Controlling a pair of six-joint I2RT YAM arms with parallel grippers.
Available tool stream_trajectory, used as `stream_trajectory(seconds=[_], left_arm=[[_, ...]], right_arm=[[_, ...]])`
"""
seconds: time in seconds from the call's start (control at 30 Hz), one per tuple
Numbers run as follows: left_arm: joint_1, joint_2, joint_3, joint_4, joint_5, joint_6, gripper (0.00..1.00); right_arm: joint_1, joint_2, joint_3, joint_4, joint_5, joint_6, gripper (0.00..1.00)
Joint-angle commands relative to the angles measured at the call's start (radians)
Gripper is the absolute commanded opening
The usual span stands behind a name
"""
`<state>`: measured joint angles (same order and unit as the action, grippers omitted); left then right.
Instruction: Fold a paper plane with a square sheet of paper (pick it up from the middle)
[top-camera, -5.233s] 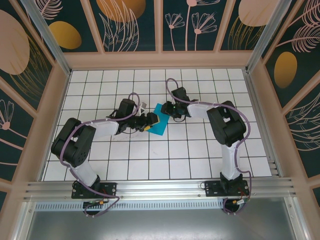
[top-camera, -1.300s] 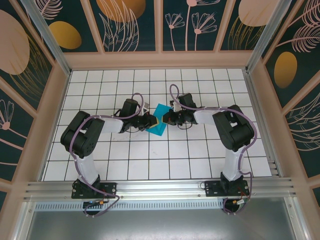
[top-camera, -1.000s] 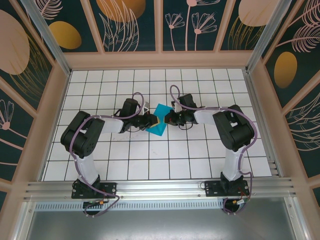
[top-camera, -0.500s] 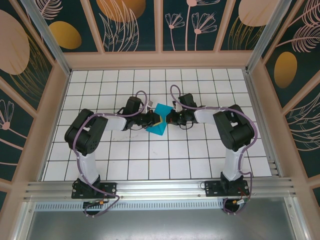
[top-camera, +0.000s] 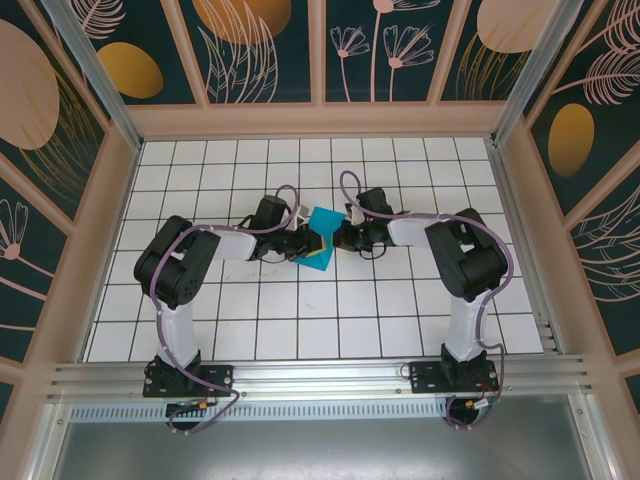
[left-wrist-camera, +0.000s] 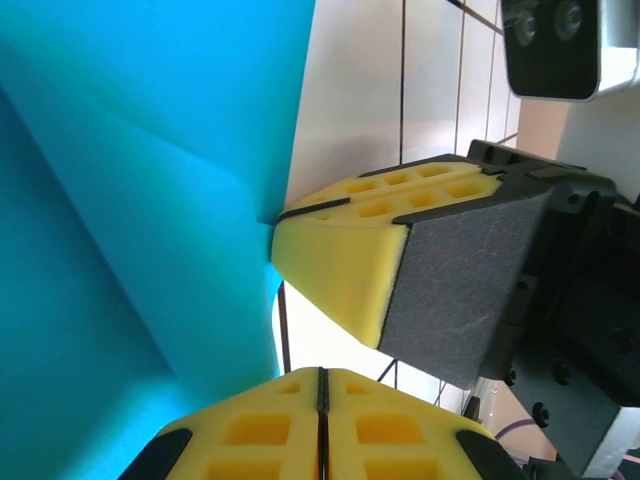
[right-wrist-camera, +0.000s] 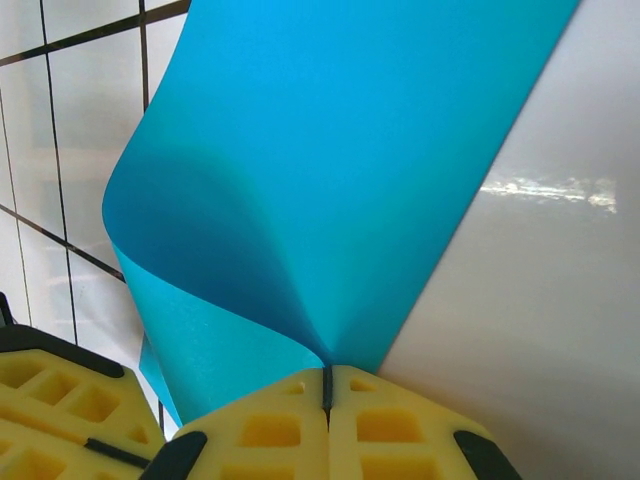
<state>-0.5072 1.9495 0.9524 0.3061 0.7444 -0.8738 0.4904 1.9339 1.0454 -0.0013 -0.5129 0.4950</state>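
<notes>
Square sheet of paper (top-camera: 323, 220), part-folded, sits at centre of top view. Left gripper (left-wrist-camera: 320, 425) is beside the folded part and right gripper (right-wrist-camera: 327, 395) pinches an edge. Likely light, floppy, easily torn; hold near creases.

Cropped: square sheet of paper (right-wrist-camera: 330, 170) at top of right wrist view, left tool (left-wrist-camera: 320, 385) at bottom edge.

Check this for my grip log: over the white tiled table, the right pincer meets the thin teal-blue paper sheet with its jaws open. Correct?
No. The right pincer is shut, not open: the right wrist view shows its yellow pads pressed together, pinching the thin teal-blue paper sheet at their seam. It does meet the sheet over the white tiled table.
</notes>
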Motion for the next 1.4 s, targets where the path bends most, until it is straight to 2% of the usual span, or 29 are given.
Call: stream_trajectory(seconds=[0.0,0.9,1.37], left_arm=[[-0.005,0.023,0.043,-0.026,-0.008,0.033,0.11],[-0.005,0.054,0.049,-0.038,-0.013,0.040,0.10],[-0.005,0.058,0.050,-0.041,-0.015,0.043,0.10]], right_arm=[[-0.007,0.017,0.035,-0.013,0.015,-0.018,0.06],[-0.018,0.027,0.035,-0.024,0.022,-0.010,0.06],[-0.016,-0.022,0.023,-0.022,0.000,-0.015,0.06]])
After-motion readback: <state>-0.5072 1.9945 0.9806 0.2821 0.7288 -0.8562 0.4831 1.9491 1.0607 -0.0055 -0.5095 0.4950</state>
